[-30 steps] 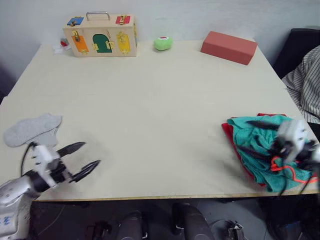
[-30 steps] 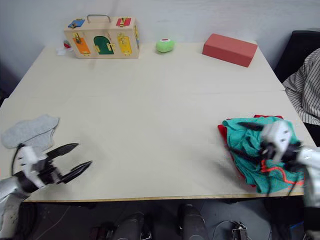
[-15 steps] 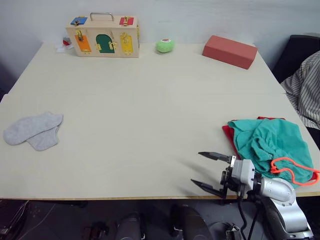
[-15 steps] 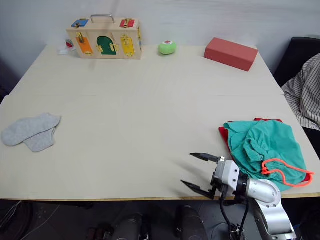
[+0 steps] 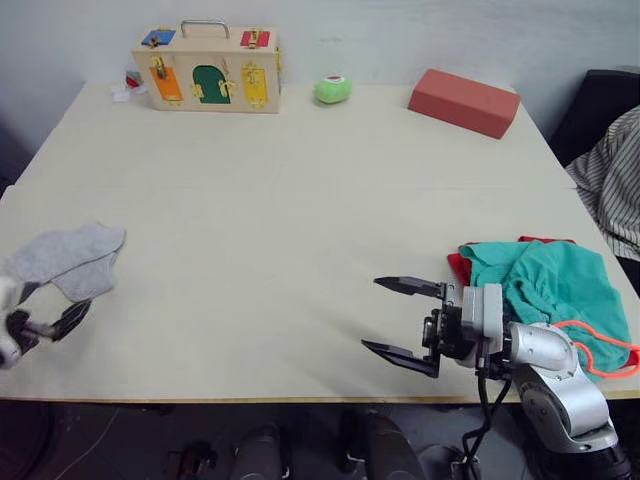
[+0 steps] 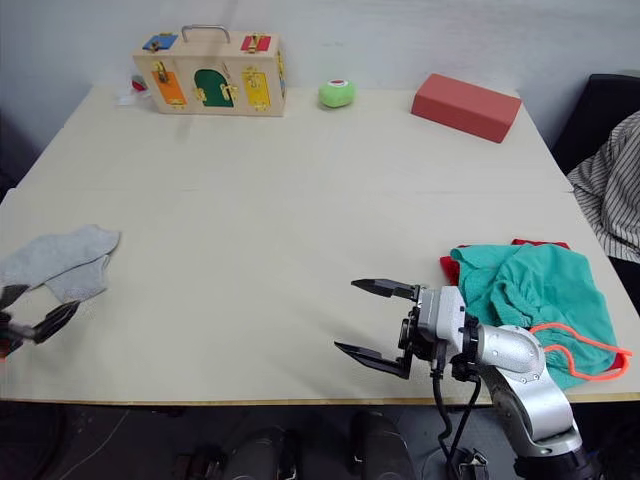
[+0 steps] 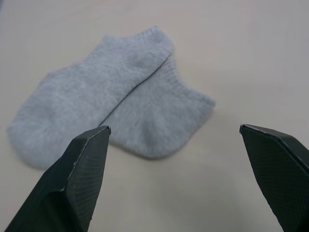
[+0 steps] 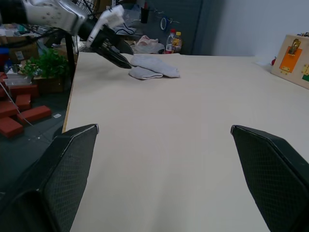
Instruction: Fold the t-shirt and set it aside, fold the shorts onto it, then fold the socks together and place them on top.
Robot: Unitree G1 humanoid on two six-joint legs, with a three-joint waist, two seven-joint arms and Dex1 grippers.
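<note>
The socks (image 7: 111,106) lie just ahead of the spread, empty left claw (image 7: 176,183); the right claw (image 6: 375,322), also spread, is well apart.

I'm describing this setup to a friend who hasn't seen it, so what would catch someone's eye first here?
Probably the teal shorts heaped on the red t-shirt at the table's near right edge, with the right gripper wide open just beside them over bare table. Next, the grey socks, overlapping, at the near left edge, where the left gripper hovers open. Along the far edge sit a colourful wooden latch box, a green ball and a red block.
</note>
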